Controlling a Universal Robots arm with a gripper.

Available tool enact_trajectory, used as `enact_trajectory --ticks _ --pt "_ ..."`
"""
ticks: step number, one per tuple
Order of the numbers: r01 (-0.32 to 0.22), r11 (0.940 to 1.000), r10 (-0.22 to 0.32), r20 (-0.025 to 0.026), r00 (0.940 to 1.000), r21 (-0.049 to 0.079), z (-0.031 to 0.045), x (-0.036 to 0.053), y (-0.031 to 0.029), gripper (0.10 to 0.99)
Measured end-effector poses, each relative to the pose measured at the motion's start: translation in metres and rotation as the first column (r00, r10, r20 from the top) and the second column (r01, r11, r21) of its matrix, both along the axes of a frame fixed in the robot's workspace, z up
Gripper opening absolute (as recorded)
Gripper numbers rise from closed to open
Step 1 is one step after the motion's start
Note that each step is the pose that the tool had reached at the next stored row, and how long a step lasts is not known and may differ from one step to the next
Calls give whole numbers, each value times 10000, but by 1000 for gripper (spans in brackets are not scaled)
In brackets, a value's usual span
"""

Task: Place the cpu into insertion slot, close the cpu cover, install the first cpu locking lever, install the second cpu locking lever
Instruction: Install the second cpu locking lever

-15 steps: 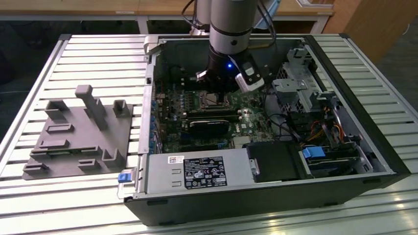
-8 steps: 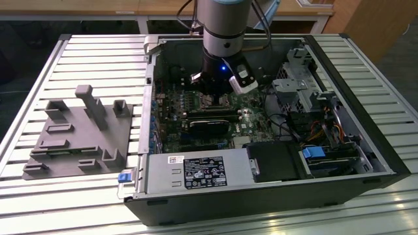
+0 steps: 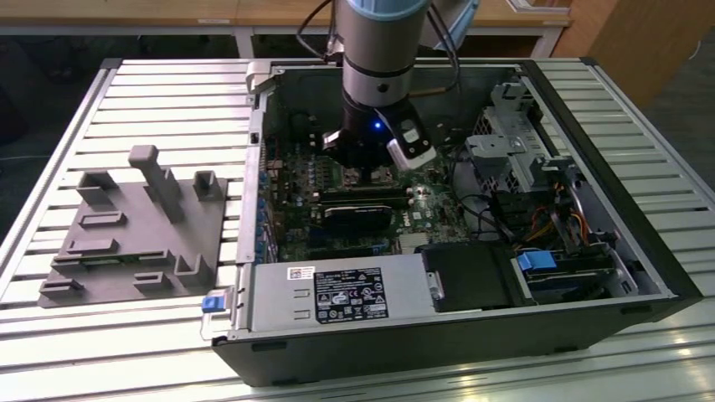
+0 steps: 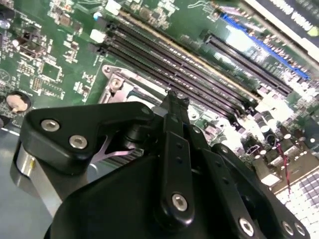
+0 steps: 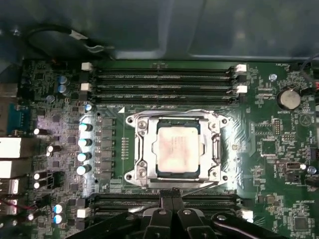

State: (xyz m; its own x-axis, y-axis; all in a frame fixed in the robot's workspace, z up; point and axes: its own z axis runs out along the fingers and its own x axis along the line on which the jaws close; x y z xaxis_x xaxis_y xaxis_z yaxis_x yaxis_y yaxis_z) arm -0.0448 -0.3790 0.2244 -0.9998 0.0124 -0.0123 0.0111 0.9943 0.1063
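In the first wrist view the cpu (image 5: pixel 178 148) lies flat in the insertion slot (image 5: pixel 130 175), silvery top up. The cpu cover (image 5: pixel 141 149) is down around it, its window framing the chip. A thin wire lever (image 5: pixel 169 110) runs along the socket's near side. My gripper (image 5: pixel 172 194) is shut with its two black fingers pressed together, nothing showing between them, just off the socket's near edge. In the second wrist view the gripper (image 4: pixel 174 102) stands right beside the socket's metal corner (image 4: pixel 117 82). In the exterior view the gripper (image 3: pixel 374 174) is low over the motherboard inside the open computer case.
Long black memory slots (image 5: pixel 164 79) flank the socket on both sides. A row of capacitors (image 5: pixel 84 142) and a coin battery (image 5: pixel 288 98) stand nearby. The power supply (image 3: pixel 335 293), drive bays (image 3: pixel 525 159) and case walls hem in the arm. A grey fixture (image 3: pixel 134 226) sits on the slatted table.
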Motion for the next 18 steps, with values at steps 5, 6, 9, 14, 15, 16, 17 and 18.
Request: enact_trajectory --ticks 5,6,9,14,15,16,17,18 --pt "-1 9999 1 1 10000 107 -7 -87 -34 106" --pt "0 9999 0 0 10000 129 -8 -111 -35 106" --pt "-1 9998 1 1 10000 186 -20 -132 -38 106" --pt "0 9996 0 0 10000 266 -86 -134 -41 106" --pt "-1 9995 2 -1 10000 310 -93 -138 -51 106" --pt "-1 9993 1 0 10000 384 -98 -143 -68 106" --pt "0 9990 0 0 10000 442 -100 -149 -81 106" --pt "0 9987 0 0 10000 508 -101 -157 -95 106"
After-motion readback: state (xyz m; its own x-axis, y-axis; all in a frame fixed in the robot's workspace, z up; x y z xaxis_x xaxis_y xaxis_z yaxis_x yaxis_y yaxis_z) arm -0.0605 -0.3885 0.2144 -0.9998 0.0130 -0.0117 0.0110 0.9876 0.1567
